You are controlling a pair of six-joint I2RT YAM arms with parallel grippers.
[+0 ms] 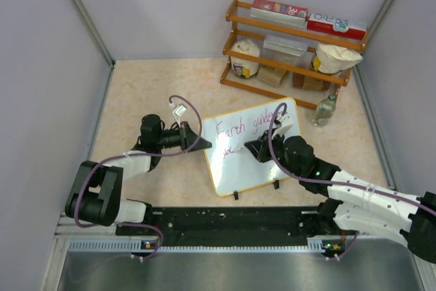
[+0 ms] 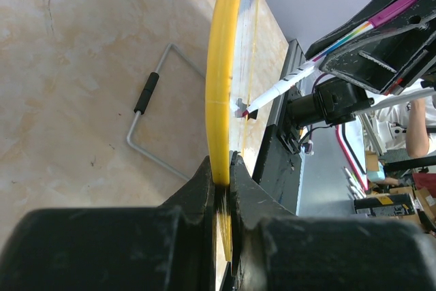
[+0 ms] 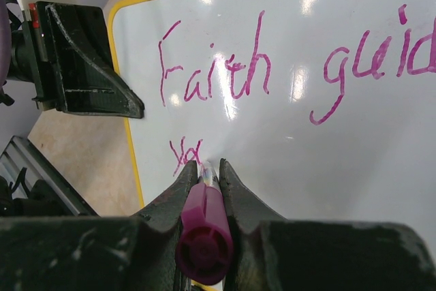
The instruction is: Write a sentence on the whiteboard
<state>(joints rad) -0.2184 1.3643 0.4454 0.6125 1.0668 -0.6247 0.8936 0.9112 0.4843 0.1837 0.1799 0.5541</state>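
Even, diffuse light from overhead keeps the top view bright. The counter (image 1: 150,86) around the whiteboard (image 1: 238,168) shows only soft, short shadows. In the right wrist view the whiteboard's glossy face carries white glare patches along its top edge and across the sentence (image 3: 255,52), which is sharp. The marker (image 3: 203,233) and right gripper (image 3: 206,168), nearest the lens, are blurred. In the left wrist view the left gripper (image 2: 221,168) at the whiteboard's edge is dark and out of focus.
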